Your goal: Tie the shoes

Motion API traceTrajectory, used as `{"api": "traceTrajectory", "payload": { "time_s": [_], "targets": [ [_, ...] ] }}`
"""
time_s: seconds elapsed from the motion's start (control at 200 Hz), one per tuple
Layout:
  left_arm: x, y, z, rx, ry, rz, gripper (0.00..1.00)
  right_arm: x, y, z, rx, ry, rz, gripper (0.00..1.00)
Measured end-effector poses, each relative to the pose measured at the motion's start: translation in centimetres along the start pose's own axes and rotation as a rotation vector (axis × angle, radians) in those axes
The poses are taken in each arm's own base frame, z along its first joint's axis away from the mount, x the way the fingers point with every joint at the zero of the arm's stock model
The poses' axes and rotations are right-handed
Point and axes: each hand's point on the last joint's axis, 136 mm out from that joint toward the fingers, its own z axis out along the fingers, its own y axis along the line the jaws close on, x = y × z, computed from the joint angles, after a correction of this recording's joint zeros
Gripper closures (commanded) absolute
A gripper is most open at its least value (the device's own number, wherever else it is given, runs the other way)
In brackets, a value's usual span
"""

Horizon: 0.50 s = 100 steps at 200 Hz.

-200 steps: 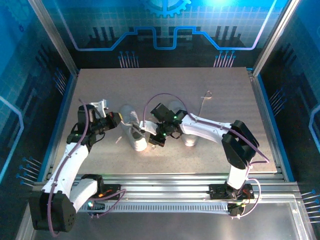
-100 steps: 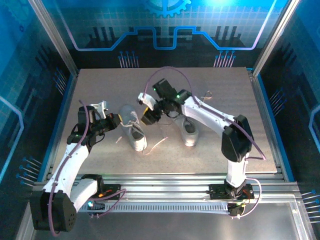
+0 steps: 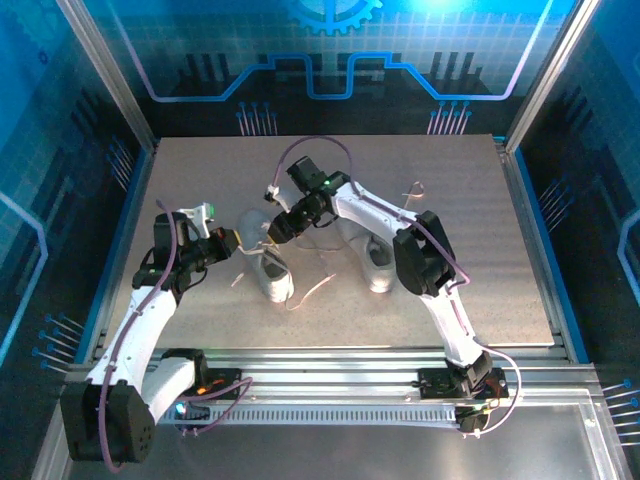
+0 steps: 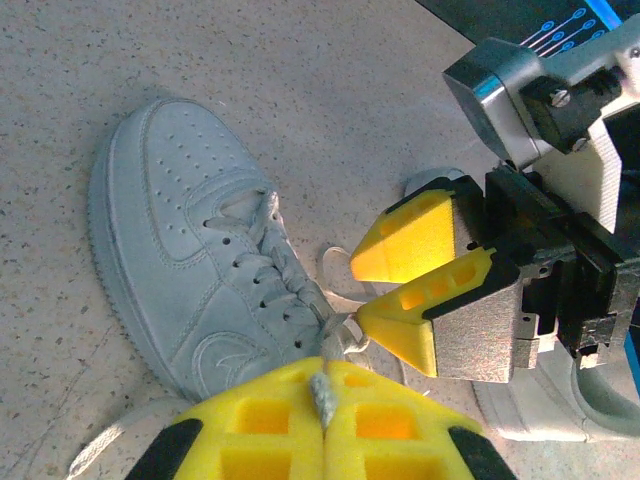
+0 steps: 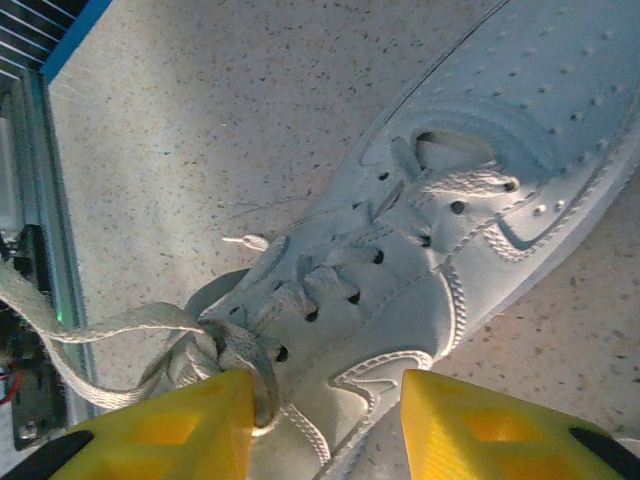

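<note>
The left gripper (image 4: 325, 366) has its pads pinched flat together on a lace (image 4: 321, 390) coming off the top of the shoe (image 4: 180, 260). That shoe sits on the table (image 3: 450, 180) a bit left of centre, with the second shoe (image 3: 377, 265) near it on the right, apart as far as I can tell. The right gripper (image 4: 357, 292) hovers over the top eyelets, jaws apart with nothing clamped between them.

My read is that this is the bit where the right side goes for the other strand so the 2 can be crossed. To do it well, I'd say the left should hold its strand snug without dragging the shoe across the table. The right should come down on 1 loose strand only, not the tongue or the threaded rows, then pull away from the left.

- **Right wrist view:** there's a bunch of lace (image 5: 215, 345) lying right against 1 yellow finger (image 5: 170, 425), touching but not gripped. The overhead is way too small to show that.
- **Left wrist view:** this is where you can confirm the pinch. It also shows the right jaws side-on, and the gap looks narrower there than it does from the right wrist.
- **Overhead view:** it gives the layout of both shoes, plus a loose lace end (image 3: 315, 290) trailing on the table toward the near edge.
</note>
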Motion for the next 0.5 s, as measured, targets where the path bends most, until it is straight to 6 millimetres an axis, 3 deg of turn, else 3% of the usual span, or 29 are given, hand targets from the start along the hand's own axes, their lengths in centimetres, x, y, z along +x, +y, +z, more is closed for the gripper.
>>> {"api": "traceTrajectory", "payload": {
  "time_s": [0.25,0.425,0.5],
  "targets": [
    [0.1,0.2,0.1,-0.005,0.005,0.006,1.00,-1.1,1.1,0.2,-0.075,-0.012,0.003,0.59],
    [0.1,0.4,0.2,-0.008,0.009,0.006,1.00,-0.3,0.7,1.4,-0.105,0.026,0.034,0.59],
    [0.2,0.4,0.2,-0.010,0.011,0.005,1.00,-0.3,0.8,1.4,-0.113,0.029,0.033,0.63]
  ]
}}
